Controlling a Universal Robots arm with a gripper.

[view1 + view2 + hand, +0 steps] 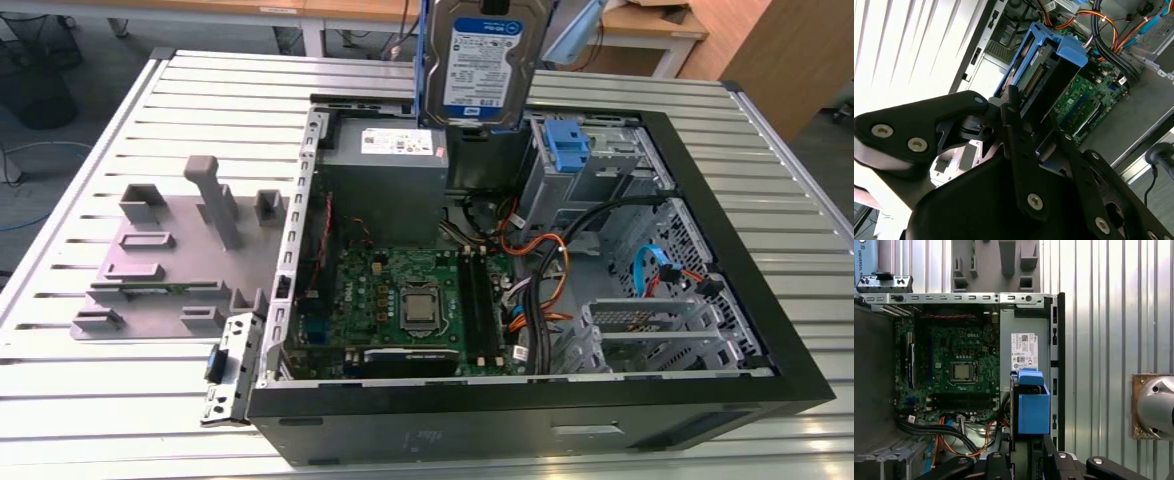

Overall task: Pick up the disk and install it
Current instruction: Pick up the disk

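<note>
- The fingers [1015, 130] are clamping the disk [481, 65] from both sides. In the second wrist view the black bars are pressing against its flanks, with the drive sitting between them.
- The disk is hanging upright in the air, clear of every surface, over the far part of the open computer case [534, 420].
- In the exterior view its white-and-blue label is facing the camera. A blue caddy rail is running down the edge on the exterior view's left.
- In that view the disk's lower edge is lying above the gap between the grey power supply [380, 175] and the drive bay, where a bare blue bracket [570, 150] is sitting.
- In the first wrist view the disk is showing end-on, its blue caddy end pointing away from the fingers. It is lying just beside the white sticker [1024, 352] of the power supply.
- The case is lying on its side on the slatted metal table [107, 400] with its side panel off.
- Inside it, the green motherboard [400, 290] is lying flat on the floor of the case. A bundle of orange and black cables [541, 255] is curling beside the board, towards the exterior view's right.
- A grey fixture [160, 250] with upright posts is standing on the table, beside the case on the exterior view's left and well apart from the disk.
</note>
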